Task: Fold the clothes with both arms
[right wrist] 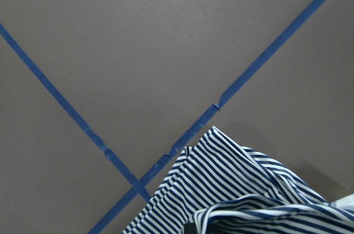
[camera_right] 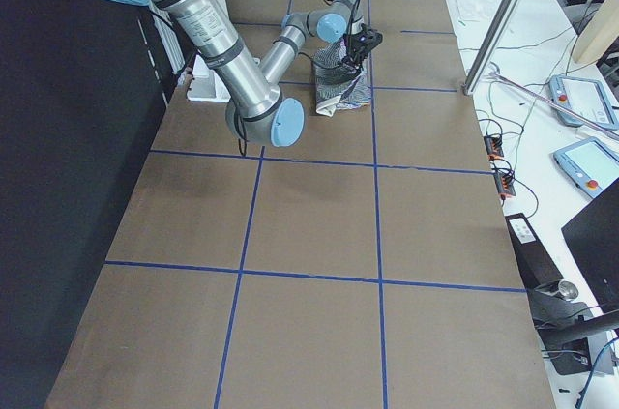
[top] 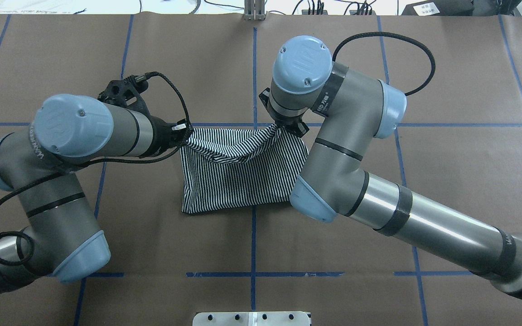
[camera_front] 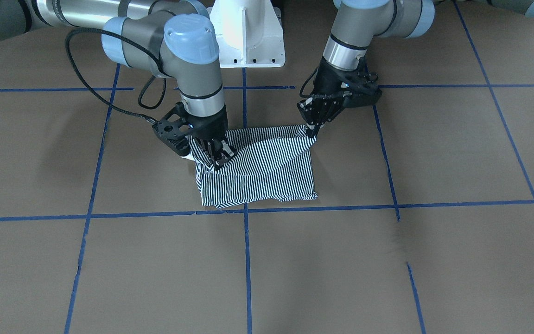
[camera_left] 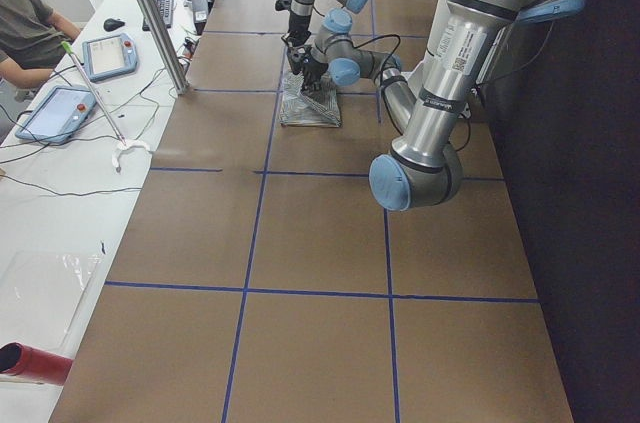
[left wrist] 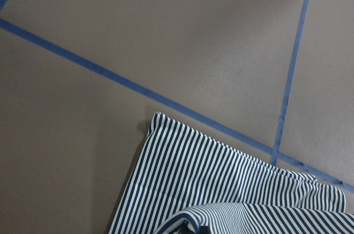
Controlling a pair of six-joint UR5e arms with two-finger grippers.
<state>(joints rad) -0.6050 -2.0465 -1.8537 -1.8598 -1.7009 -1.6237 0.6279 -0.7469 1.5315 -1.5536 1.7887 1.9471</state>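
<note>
- Pinched edge of the polo shirt (left wrist: 221, 181) sits at 6 o'clock in both wrist views, closest to the lens. No fingers show there.
- Left hand (camera_front: 314, 129): fingers together, clamped on the shirt corner at 2 o'clock of the cloth in the front-facing view. That corner is up off the worktop (camera_front: 341, 260).
- Right hand (camera_front: 219, 158): fingers shut on the cloth at 10 o'clock of it in the same view. The overhead view only partly hides this hand under its own wrist.
- Between the two hands the held edge sags in a shallow arc above the lower layer. The rest of the shirt lies flat as a rough rectangle.
- Shirt position: about mid-worktop, lying over the tape line (camera_front: 247, 260) that runs 12 to 6 in the front-facing view. Its lying edge at 6 o'clock is just beside the crossing tape line.
- Step, as judged: mid-fold. Both hands carry one edge over the part that lies flat, and it is not yet laid down.
- Next move calls for both hands travelling together at matched height and pace. The sag should come out, then the edge goes down square on the lying layer before the fingers part. If one hand leads, the fold likely skews.
- Further out: white pedestal (camera_front: 248, 37) at 12 o'clock of the front-facing view.
</note>
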